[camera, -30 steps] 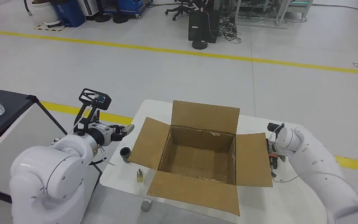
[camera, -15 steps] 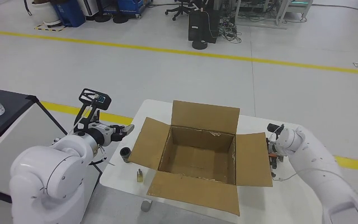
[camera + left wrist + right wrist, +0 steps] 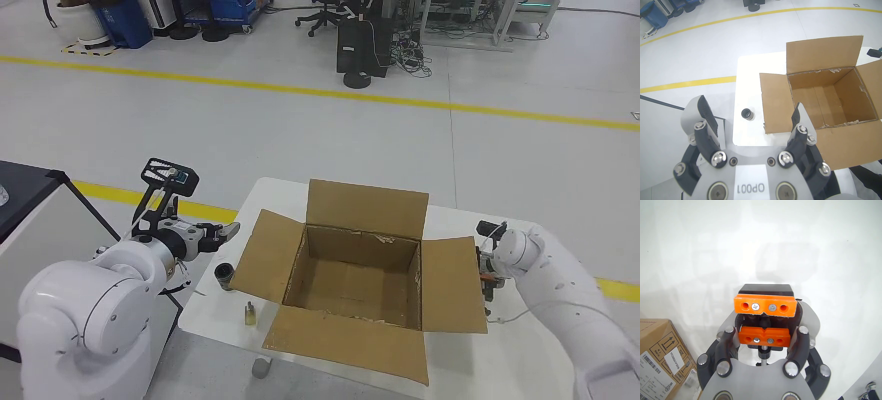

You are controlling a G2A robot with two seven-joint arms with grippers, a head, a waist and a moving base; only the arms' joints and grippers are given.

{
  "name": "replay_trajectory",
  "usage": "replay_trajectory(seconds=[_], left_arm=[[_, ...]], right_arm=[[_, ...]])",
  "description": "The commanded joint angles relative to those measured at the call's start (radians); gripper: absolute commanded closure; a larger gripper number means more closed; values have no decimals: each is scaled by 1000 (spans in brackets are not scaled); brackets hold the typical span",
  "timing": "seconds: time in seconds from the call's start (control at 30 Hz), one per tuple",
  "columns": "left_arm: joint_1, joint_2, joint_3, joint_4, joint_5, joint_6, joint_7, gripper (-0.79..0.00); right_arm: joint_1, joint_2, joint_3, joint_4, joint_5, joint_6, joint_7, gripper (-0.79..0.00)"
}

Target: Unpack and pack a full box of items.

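Top view: the box (image 3: 352, 275) stands in the middle of the white table (image 3: 283, 200). It is brown cardboard with all four flaps folded out, and its bare brown floor shows. Beside the flap on the left arm's side a black cylinder (image 3: 224, 274) stands on the table, and a small bottle (image 3: 249, 313) is near it, closer to the table edge. The left gripper (image 3: 228, 232) hovers over that edge of the table. The right gripper (image 3: 487, 277) is just beside the opposite flap, with something orange in it.

Left wrist view: the left gripper (image 3: 750, 102) is spread wide and holds nothing. Between its fingers (image 3: 706, 113), lower down, the cylinder (image 3: 747, 114) stands upright with its hollow top visible. The box (image 3: 829, 98) is next to it, its torn inner rim showing.

Right wrist view: the right gripper (image 3: 765, 330) is closed on a small clamp (image 3: 764, 307), which has two orange blocks with screws on a black body, over the white table (image 3: 715, 247). A corner of the box (image 3: 657, 344) – with labels on its side – is near.
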Motion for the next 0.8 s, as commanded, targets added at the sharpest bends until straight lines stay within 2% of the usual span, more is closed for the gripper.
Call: replay_trajectory(seconds=[0.0,0.03,0.07,0.37,0.77], left_arm=[[0,0,0,0,0,0,0,-785],[0,0,0,0,0,0,0,-785],[0,0,0,0,0,0,0,-785],[0,0,0,0,0,0,0,-785],[0,0,0,0,0,0,0,-785]], right_arm=[[-2,-1,2,-2,-4,-1,0,-126],[-3,-1,4,-4,-7,-1,-1,-6],[-4,-1,5,-5,-10,-1,-1,0],[-15,19,57,-41,-12,-25,3,0],[-85,95,187,-203,-70,-29,83,0]])
